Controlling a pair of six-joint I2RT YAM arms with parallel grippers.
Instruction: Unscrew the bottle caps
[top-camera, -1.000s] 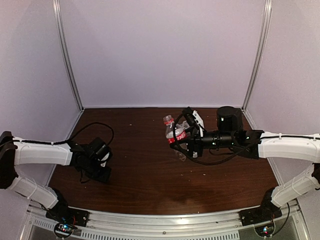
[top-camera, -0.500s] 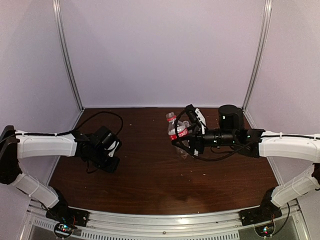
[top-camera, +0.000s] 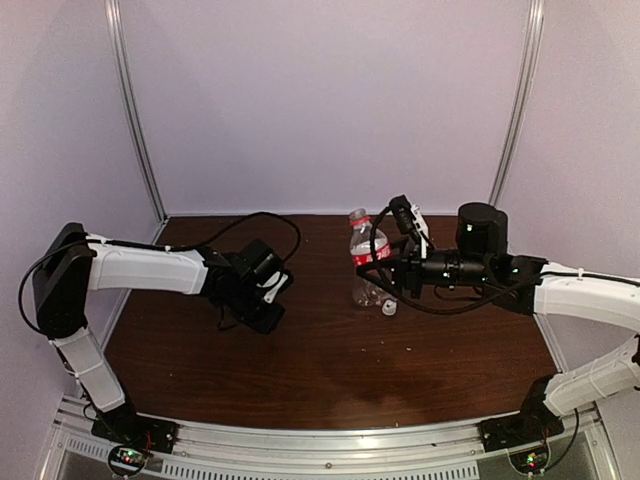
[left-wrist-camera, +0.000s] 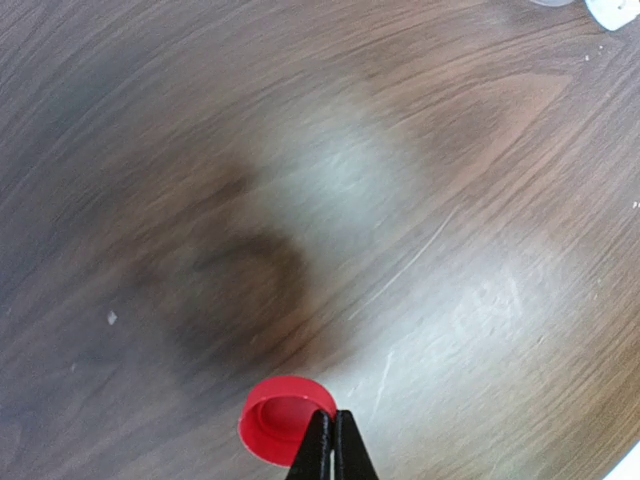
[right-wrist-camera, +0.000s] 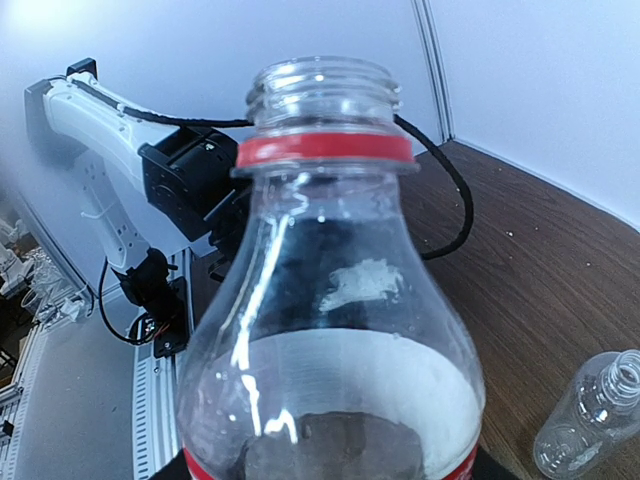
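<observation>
Clearly the red cap (left-wrist-camera: 275, 420) is off its bottle: the left gripper (left-wrist-camera: 330, 442) has its two black fingertips pressed together on the cap's rim, with the cap's open side facing the wrist camera above the dark wooden table (top-camera: 320, 360). From overhead, that arm reaches across the left half of the table, well apart from the bottles. The right gripper (top-camera: 380, 264) is closed around the body of the red-labelled bottle (right-wrist-camera: 330, 300), which it holds upright toward the back of the table, right of centre. In the right wrist view this bottle fills the frame. Its threaded mouth is open and uncapped, and a red ring sits just under the threads. The gripper's own fingers are mostly hidden behind the bottle there. Just in front of the held bottle, nearer the arm bases, is the clear unlabelled bottle (right-wrist-camera: 598, 420), also without a cap. Whether it stands or lies on its side I cannot tell. The white cap (top-camera: 388, 308) rests on the table just beside that bottle, on its near right side.
</observation>
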